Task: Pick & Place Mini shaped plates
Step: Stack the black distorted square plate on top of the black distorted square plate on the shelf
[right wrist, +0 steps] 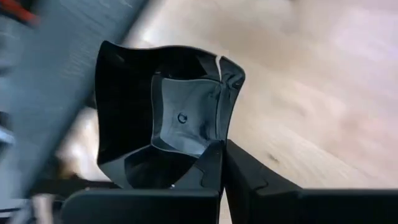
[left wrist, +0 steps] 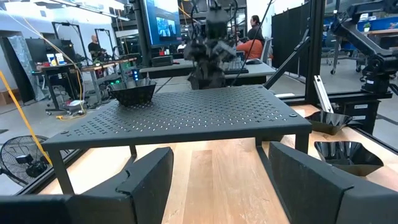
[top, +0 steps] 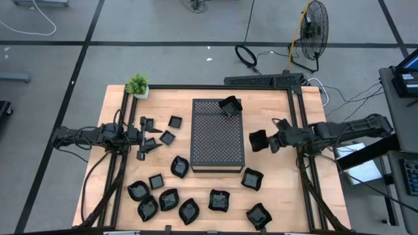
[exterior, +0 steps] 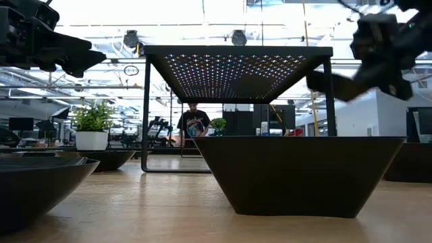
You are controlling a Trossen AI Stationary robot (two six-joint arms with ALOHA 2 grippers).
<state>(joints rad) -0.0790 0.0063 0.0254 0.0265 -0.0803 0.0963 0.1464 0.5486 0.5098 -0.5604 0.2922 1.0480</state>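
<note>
One glossy square plate point(right wrist: 168, 124) pinched in right claw point(right wrist: 222, 163), perforated box point(top: 217, 134) beside

Robotics lab: beyond the desk point(top: 163, 94), monitors point(left wrist: 163, 23), equipment benches, seated people point(left wrist: 249, 38), floor fan point(top: 316, 26) nearby.

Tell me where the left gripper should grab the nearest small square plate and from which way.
Grip the square plate by one raised side wall, coming straight down. It sits flat and upright on the table, apart from its neighbours, so the rim is the only edge to pinch. The left gripper hovers beside it, fingers open.
</note>
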